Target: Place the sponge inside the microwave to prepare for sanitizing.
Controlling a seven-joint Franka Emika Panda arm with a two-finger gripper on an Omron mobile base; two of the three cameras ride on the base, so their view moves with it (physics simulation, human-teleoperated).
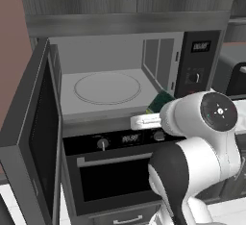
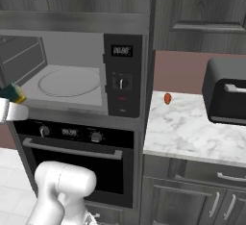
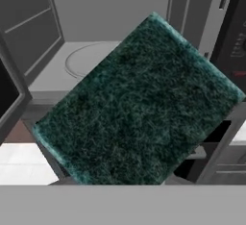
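We see the gripper point(image 1: 154, 115) closed narrowly on the sponge point(image 3: 137, 106), green scouring face toward the hand camera. Just ahead of it stands the microwave point(image 1: 120, 77), door open, turntable point(image 1: 107, 88) bare.

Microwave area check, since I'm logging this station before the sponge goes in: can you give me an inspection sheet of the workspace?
Surface: marble counter right of the microwave.
Job's things: microwave door open, turntable bare; sponge held before the opening, green side toward the hand camera.
Clutter: small red object on the counter; dark toaster.
Grippers: gripper shut on sponge.
Cables: nothing seen.
Surroundings: oven below, dark cabinets above.
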